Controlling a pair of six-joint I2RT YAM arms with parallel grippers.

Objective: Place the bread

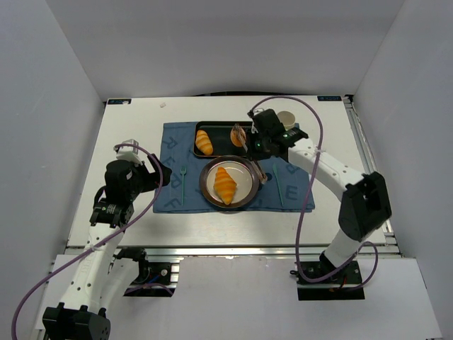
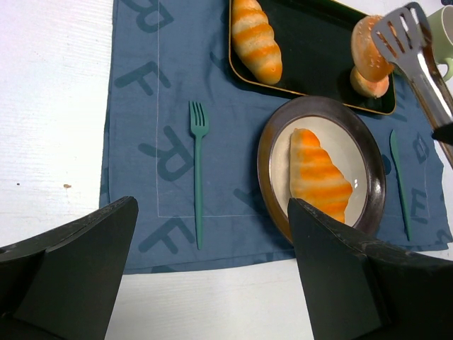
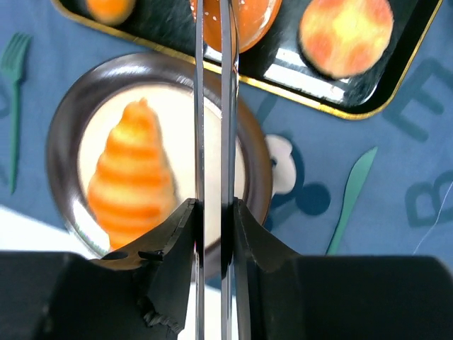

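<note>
Clamping tongs (image 2: pixel 423 74) at the bun (image 2: pixel 369 53), right pincer (image 3: pixel 212 209); left pincer (image 2: pixel 212 205) wide apart, empty.

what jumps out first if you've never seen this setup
The orange-striped bread lying on the round plate, in the middle of the blue placemat, draws the eye first. Just beyond it, the right gripper holds metal tongs at a bun over the black tray, where a second striped loaf lies at the left end.
</note>
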